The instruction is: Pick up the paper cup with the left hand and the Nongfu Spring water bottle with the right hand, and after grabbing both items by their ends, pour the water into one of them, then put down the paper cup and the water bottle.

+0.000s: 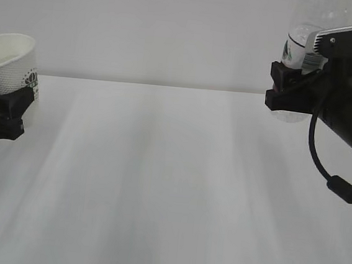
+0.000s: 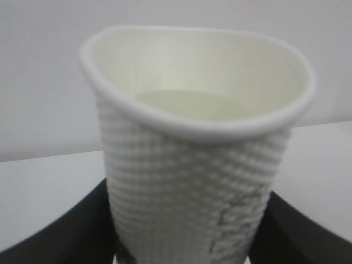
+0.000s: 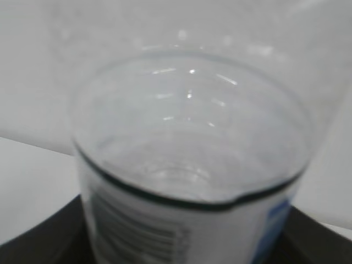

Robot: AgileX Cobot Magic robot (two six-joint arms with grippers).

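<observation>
White and bare, the table (image 1: pixel 158 186) runs back to a plain pale wall (image 1: pixel 154 30), the two meeting in a faint straight line; soft grey streaks of shadow fan across the surface toward the camera.

At the far left of the exterior view, the left hand (image 1: pixel 6 112) is clamped on the paper cup (image 1: pixel 11 66), its black fingers (image 2: pixel 71 231) pressing the lower part of the embossed wall from both sides. The cup stands nearly upright above the fingers, mouth up, its rolled rim squeezed slightly out of round. In the left wrist view (image 2: pixel 198 165) a pale level of liquid shows inside, and dark lettering runs down the side next to the right-hand finger. A green logo faces inward, toward the middle of the table. Whether the cup's base touches the tabletop cannot be told.

At the far right, the right hand (image 1: pixel 292 87) grips the Nongfu Spring water bottle (image 1: pixel 307 32) around its labelled lower part, the fingers closed on it from both sides. The clear body rises above the hand and out of the top of the frame; its base shows just below the fingers, below the line of the table's back edge. A grey plate (image 1: pixel 347 37) sits on top of the hand, and a black cable (image 1: pixel 322 165) loops down beneath it. The right wrist view shows the bottle (image 3: pixel 187 159) blurred, with printed label and wall behind.

Between the hands the table stretches wide; cup and bottle are well apart.
</observation>
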